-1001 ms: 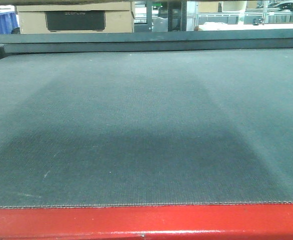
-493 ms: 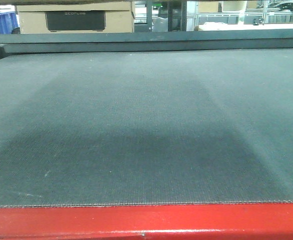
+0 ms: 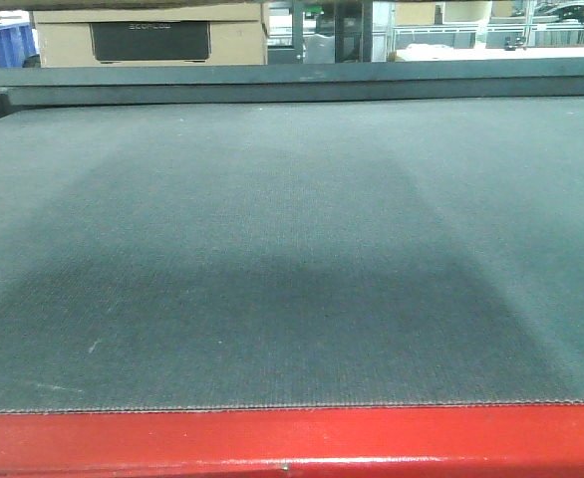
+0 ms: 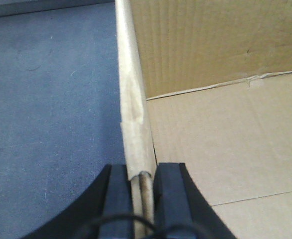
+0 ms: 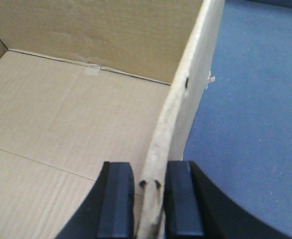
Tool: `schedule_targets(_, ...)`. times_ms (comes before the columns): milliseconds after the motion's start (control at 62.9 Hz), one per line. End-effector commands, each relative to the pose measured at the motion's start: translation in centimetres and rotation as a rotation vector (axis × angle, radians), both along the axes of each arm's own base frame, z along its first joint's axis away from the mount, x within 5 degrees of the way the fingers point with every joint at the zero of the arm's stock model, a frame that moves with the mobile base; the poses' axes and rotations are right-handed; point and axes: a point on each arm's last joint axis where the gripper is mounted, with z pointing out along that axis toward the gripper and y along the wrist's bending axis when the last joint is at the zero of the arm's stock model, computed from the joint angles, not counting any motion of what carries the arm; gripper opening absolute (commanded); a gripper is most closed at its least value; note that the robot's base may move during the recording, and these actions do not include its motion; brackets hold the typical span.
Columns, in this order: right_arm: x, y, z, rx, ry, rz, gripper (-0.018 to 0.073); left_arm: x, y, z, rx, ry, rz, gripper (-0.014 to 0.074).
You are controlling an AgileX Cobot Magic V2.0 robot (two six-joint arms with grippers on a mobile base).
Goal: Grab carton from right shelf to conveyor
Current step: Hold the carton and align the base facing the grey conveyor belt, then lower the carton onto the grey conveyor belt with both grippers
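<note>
Closest in, the left claw (image 4: 142, 172) is clamped shut on the top edge of one wall of the carton (image 4: 220, 144), its two black fingers (image 4: 117, 186) pressed against either face of the cardboard. A strip of clear tape (image 4: 134, 117) wraps over that rim just ahead of the grip. The right claw (image 5: 149, 174) bites the opposite wall in the same way, fingers tight on the thin, frayed edge. A small dark hole (image 5: 186, 82) shows farther along that wall.

Between the two gripped walls the box is open at the top, with a plain brown floor and a far wall of ribbed cardboard. The grey belt of the conveyor (image 3: 292, 199) lies on the outer side of each held wall, so the carton is over the belt. I cannot tell whether its bottom touches it.

From the front, the red frame (image 3: 292, 443) runs along the near edge of the belt, and a darker patch spreads across the belt's middle. A grey rail (image 3: 292, 75) crosses beyond the far end of the belt. Behind it stand a beige box (image 3: 232, 40) with a dark label and, at the far left, blue bins (image 3: 8, 45).
</note>
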Motion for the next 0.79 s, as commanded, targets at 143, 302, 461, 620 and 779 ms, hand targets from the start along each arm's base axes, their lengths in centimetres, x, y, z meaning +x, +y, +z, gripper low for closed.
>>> schedule_targets(143, 0.0, 0.2, 1.0, 0.042, -0.087, 0.021, -0.0068, 0.5, -0.4, -0.4, 0.009, -0.001, -0.018, -0.0016)
schedule_targets(302, 2.9, 1.5, -0.9, -0.003, -0.042, 0.01, -0.0068, 3.3, -1.3, -2.9, 0.055, 0.03, -0.019, -0.0016)
schedule_targets(461, 6.9, 3.8, -4.2, -0.042, 0.03, 0.012, -0.0068, 6.8, -1.6, -6.8, 0.072, 0.073, -0.021, -0.0016)
schedule_targets(620, 11.2, 5.8, -8.3, -0.075, 0.08, 0.005, -0.0068, 9.8, -1.4, -10.4, 0.066, 0.076, -0.033, -0.0016)
schedule_targets(779, 14.3, 6.7, -11.9, -0.103, 0.133, -0.01, -0.0068, 12.0, -0.9, -12.9, 0.068, 0.063, -0.042, -0.0016)
